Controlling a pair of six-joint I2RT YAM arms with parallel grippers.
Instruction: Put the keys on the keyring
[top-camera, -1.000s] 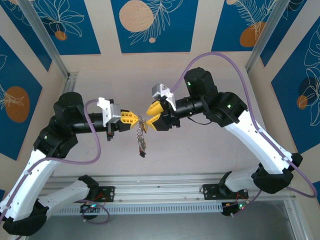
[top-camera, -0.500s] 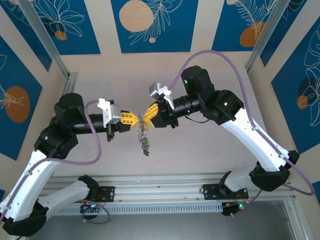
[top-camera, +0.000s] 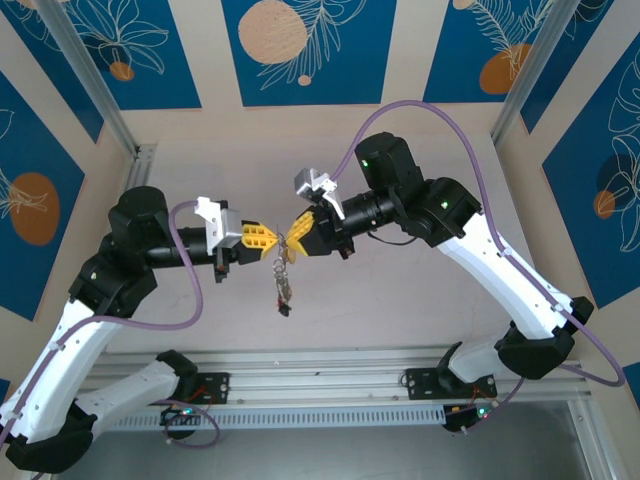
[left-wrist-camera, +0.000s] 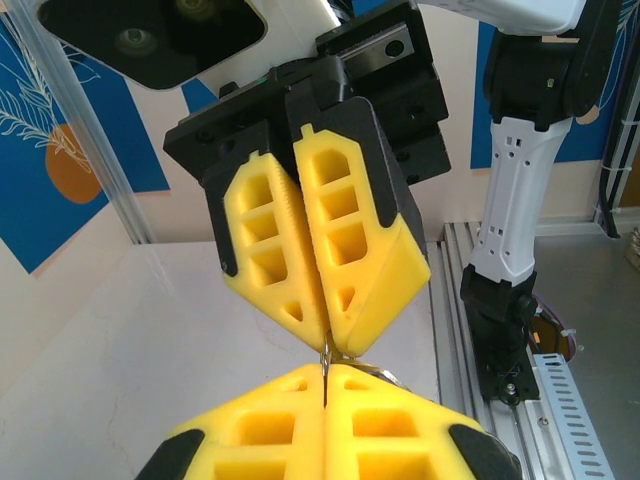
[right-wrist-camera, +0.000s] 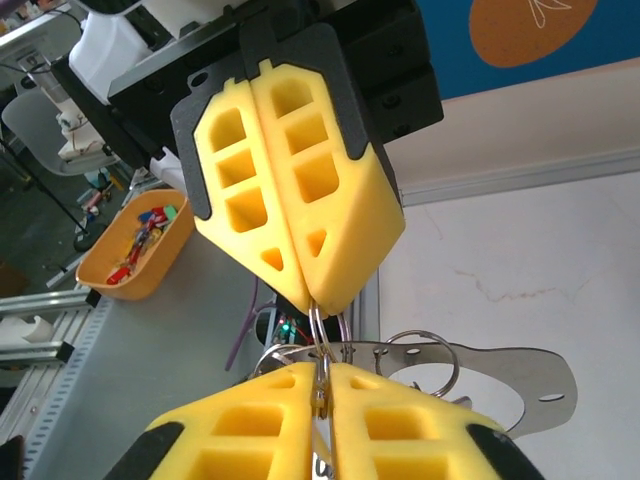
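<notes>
The keys (top-camera: 284, 290), a small dark bunch, hang in mid-air between the two arms over the table. Their thin metal loop (right-wrist-camera: 322, 325) is pinched from both sides. My left gripper (top-camera: 276, 240) is shut on the loop, its yellow pads (left-wrist-camera: 260, 420) pressed together round the wire. My right gripper (top-camera: 293, 236) meets it tip to tip and is shut on the same loop (left-wrist-camera: 327, 352). In the right wrist view, a second ring (right-wrist-camera: 425, 345) and a flat metal plate (right-wrist-camera: 520, 378) hang from the bunch. The large grey keyring hoop is in view beside the plate.
An orange bowl (right-wrist-camera: 135, 245) holding small coloured tags sits on the grey surface beyond the table's edge. The aluminium rail (top-camera: 320, 385) runs along the near edge by the arm bases. Pale tabletop (top-camera: 400, 300) lies below the hanging bunch.
My right gripper was open a second ago; it has moved left to the left gripper's tips and shut on the loop. The hanging keys swung slightly. The left gripper has stayed put.
</notes>
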